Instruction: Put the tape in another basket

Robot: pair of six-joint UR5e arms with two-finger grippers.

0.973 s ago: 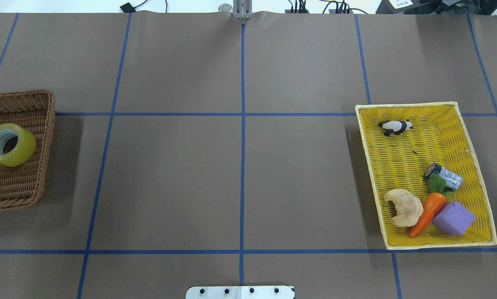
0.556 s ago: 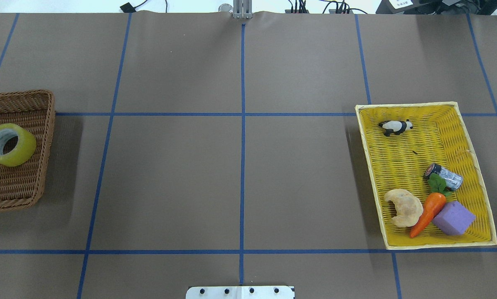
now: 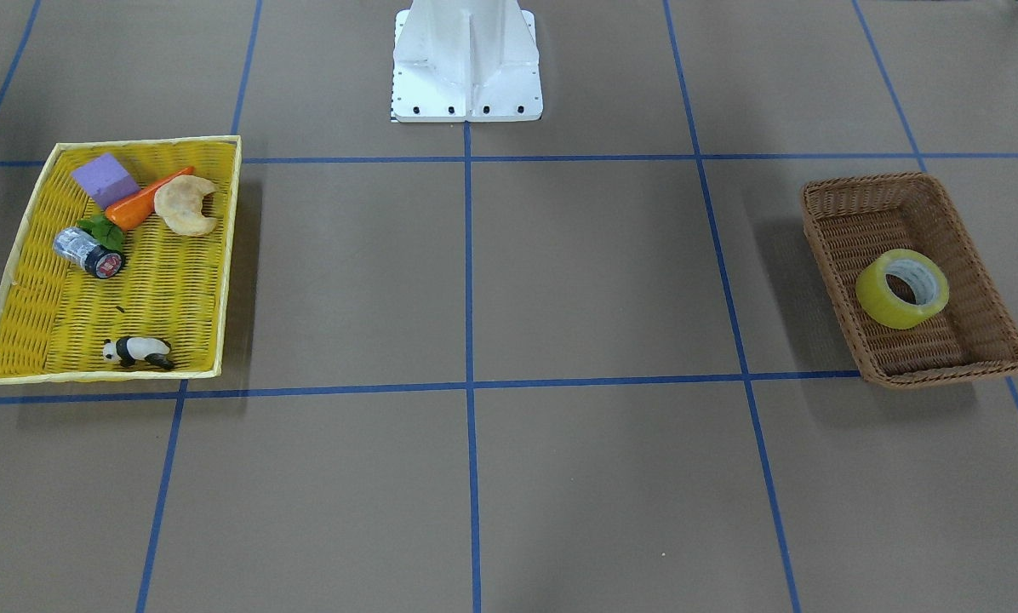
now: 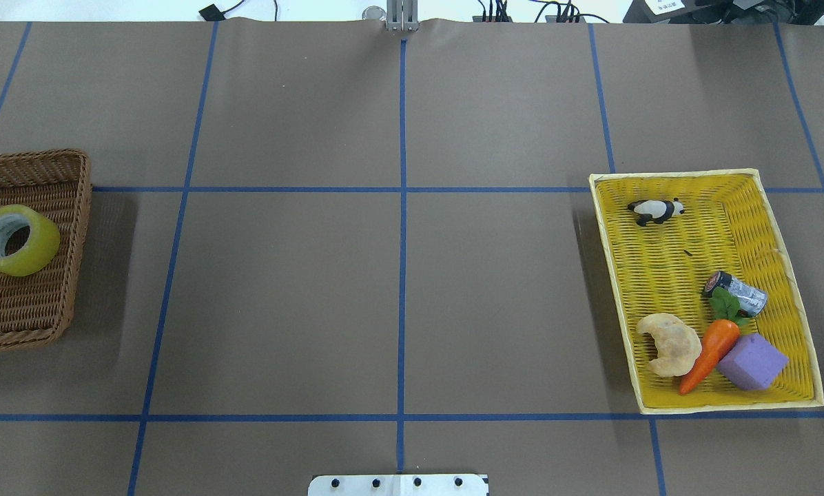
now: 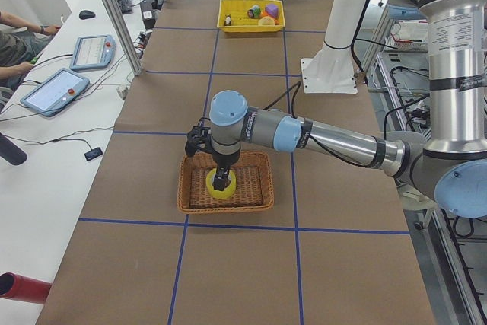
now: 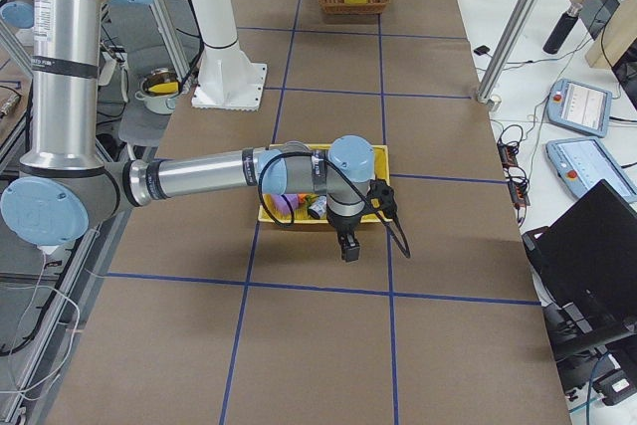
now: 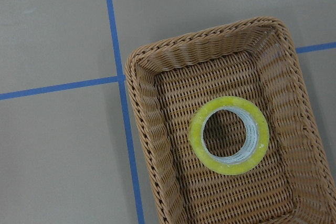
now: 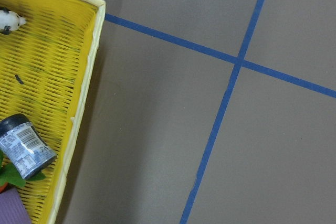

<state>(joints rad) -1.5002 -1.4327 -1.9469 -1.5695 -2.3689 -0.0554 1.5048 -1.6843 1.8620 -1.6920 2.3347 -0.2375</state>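
Observation:
The yellow tape (image 4: 15,240) lies on its side inside the brown wicker basket (image 4: 12,310) at the table's left end. It also shows in the front view (image 3: 902,289) and the left wrist view (image 7: 229,167). My left gripper (image 5: 221,182) hangs straight over the tape in the exterior left view; I cannot tell whether it is open. My right gripper (image 6: 347,249) hangs just past the near rim of the yellow woven basket (image 4: 660,262) in the exterior right view; I cannot tell its state. Neither gripper shows in the overhead or front view.
The yellow basket holds a panda figure (image 4: 656,211), a silver-and-black cylinder (image 4: 736,292), a croissant (image 4: 668,344), a carrot (image 4: 712,351) and a purple block (image 4: 752,362). Blue tape lines grid the brown table. The robot's white base (image 3: 466,60) stands at the middle.

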